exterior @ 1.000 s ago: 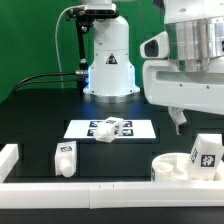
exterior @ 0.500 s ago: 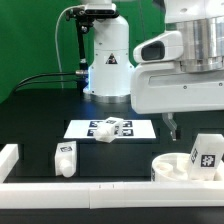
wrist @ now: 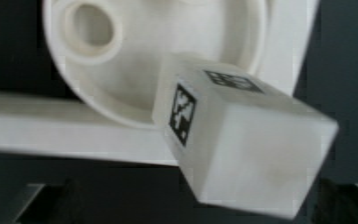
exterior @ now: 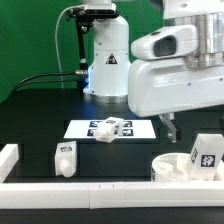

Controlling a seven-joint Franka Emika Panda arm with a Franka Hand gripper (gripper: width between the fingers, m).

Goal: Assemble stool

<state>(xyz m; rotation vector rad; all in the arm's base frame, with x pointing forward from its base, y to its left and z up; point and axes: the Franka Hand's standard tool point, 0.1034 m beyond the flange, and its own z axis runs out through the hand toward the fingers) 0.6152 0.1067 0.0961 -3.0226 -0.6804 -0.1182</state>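
Panda gripper point(exterior: 171, 130) above seat point(exterior: 172, 168), fingers point(wrist: 28, 203) apart and empty, tagged leg point(exterior: 207, 153) against seat, untouched by either finger.

The base point(exterior: 108, 62) stands upright at the back of the bench point(exterior: 40, 112). The arm point(exterior: 190, 45) looms large on the exterior view's right, with its thick white wrist point(exterior: 178, 88) level and close to the camera. Under the wrist the hand point(exterior: 171, 130) points straight down. Only one grey finger point(exterior: 170, 127) shows below the casing, its tip clear of the bench. In the wrist view the fingertips point(wrist: 30, 204) are blurred, sitting wide apart at opposite edges and clamping nothing.
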